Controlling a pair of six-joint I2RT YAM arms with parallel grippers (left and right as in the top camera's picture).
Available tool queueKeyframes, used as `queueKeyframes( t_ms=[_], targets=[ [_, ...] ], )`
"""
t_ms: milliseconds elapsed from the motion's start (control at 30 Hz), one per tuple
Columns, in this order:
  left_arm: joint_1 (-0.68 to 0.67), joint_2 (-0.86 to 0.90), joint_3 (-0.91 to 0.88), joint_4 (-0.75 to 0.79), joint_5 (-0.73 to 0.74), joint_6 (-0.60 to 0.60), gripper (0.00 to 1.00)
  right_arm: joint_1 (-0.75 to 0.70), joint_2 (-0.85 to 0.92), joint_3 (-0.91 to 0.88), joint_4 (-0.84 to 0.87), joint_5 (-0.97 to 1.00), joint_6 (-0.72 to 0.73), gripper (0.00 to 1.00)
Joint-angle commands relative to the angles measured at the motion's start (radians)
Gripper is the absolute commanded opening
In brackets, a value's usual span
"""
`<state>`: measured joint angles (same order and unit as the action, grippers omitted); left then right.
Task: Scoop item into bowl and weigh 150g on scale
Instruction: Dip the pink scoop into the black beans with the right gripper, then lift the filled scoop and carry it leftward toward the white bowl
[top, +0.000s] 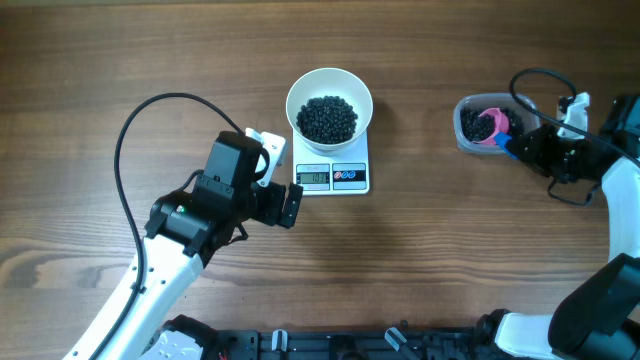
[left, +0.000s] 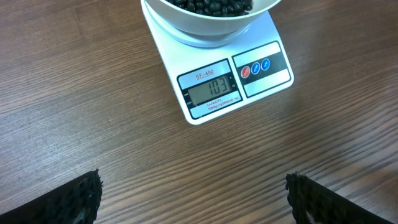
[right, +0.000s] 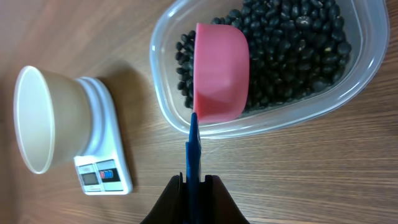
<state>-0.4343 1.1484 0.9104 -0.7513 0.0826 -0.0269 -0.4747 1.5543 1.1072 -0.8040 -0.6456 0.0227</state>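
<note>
**Scale reads 103, scoop sits in the tub**

The white bowl (top: 297, 100) sits on the scale (top: 333, 178) with a dark heap of beans (top: 327, 118) inside, and the display (left: 211, 88) shows 103. The left fingers (left: 74, 202) are spread wide and empty over the counter (top: 450, 250), just in front of the scale. Well off to the right, the right fingers (right: 171, 202) pinch the blue handle (right: 193, 149) of the pink scoop (right: 221, 71), whose cup is in the clear tub (right: 367, 68) of more beans.

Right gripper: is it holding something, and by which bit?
Yes, the right gripper pinches the small pink plastic scoop by its flat blue handle. The left gripper holds nothing.
</note>
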Motion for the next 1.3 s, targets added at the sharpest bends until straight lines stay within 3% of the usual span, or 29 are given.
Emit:
queueKeyframes(
  t_ms=[0,633,1267],
  targets=[
    [0.005,0.004,-0.008,0.003,-0.006,0.013,1.0,-0.031,0.017,-0.003,0.007,-0.109,0.028,0.04],
    [0.005,0.004,-0.008,0.003,-0.006,0.013,1.0,-0.168,0.017,-0.003,0.006,-0.319,0.067,0.04],
    [0.005,0.004,-0.008,0.003,-0.006,0.013,1.0,-0.173,0.017,-0.003,0.006,-0.66,0.138,0.04]
  ],
)
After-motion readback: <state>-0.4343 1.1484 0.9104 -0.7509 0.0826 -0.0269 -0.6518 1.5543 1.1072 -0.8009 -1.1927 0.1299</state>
